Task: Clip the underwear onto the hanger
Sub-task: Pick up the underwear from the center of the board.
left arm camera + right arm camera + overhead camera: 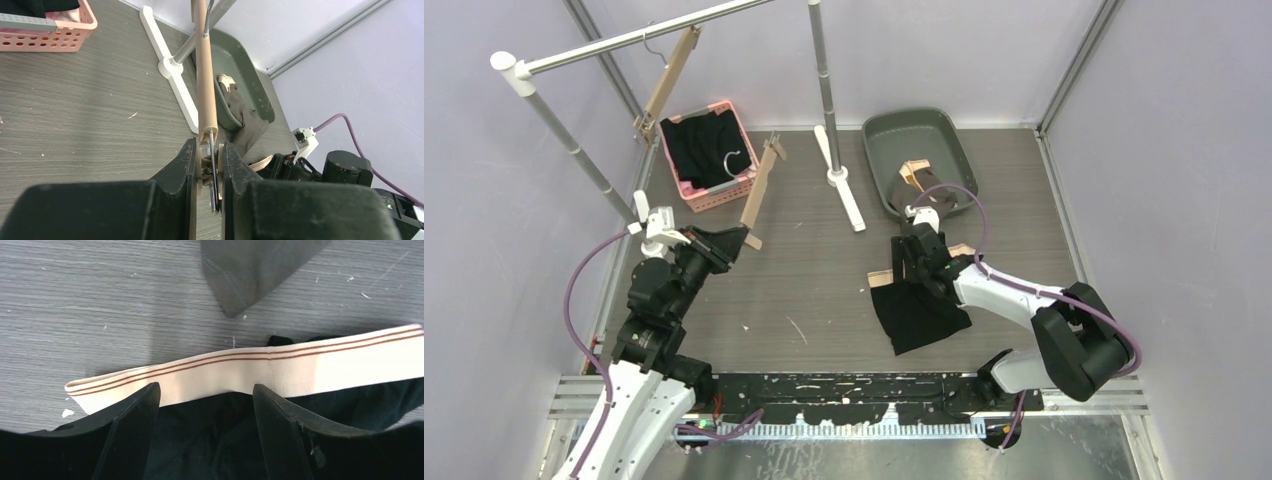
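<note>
Just in front of the grey tray (879, 135), the black underwear (921, 320) lies on the worktop. The right tool (205, 395) is spread wide over its striped waistband (280, 365), gripping nothing. Well left of the tray, the left tool (210, 156) is clenched on the hanger (205, 75) clip. I'd pinch the band squarely, both layers, so it lifts evenly.

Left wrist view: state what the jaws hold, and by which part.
The left gripper holds the wooden hanger. Its jaws are shut on the metal clip at the hanger's near end.
</note>
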You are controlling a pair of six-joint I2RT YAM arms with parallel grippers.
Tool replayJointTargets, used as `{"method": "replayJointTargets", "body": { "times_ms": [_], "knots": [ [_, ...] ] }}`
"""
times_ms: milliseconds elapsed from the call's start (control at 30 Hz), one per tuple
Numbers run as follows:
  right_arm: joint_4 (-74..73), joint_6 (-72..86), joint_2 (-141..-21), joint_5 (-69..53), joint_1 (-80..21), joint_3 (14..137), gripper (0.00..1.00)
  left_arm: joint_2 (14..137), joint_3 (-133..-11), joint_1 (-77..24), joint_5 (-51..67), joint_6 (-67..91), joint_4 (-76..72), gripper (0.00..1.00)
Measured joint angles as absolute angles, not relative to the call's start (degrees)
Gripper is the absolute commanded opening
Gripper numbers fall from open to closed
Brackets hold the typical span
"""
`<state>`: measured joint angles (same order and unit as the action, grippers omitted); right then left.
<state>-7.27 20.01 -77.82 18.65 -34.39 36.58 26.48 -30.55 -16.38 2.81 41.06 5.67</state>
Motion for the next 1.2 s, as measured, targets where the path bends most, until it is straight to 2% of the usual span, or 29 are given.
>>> {"method": "replayJointTargets", "body": {
  "times_ms": [400, 567, 867, 1200],
  "knots": [
    [-3.9, 18.2, -83.3, 16.4, -34.4, 36.5, 0.75, 26.8, -30.5, -16.4, 2.7, 41.1, 5.8, 0.0],
    [-2.6, 18.1, -84.6, 16.4, -34.3, 36.9, 0.7, 26.8, -30.5, -16.4, 2.5, 41.0, 5.8, 0.0],
    [-2.6, 18.3, -88.3, 16.2, -34.0, 40.4, 0.51, 27.2, -30.5, -16.4, 1.8, 40.9, 5.8, 0.0],
    [-2.0, 18.3, -88.4, 15.7, -34.0, 40.4, 0.13, 27.3, -30.5, -16.4, 1.7, 40.9, 5.8, 0.0]
  ]
}}
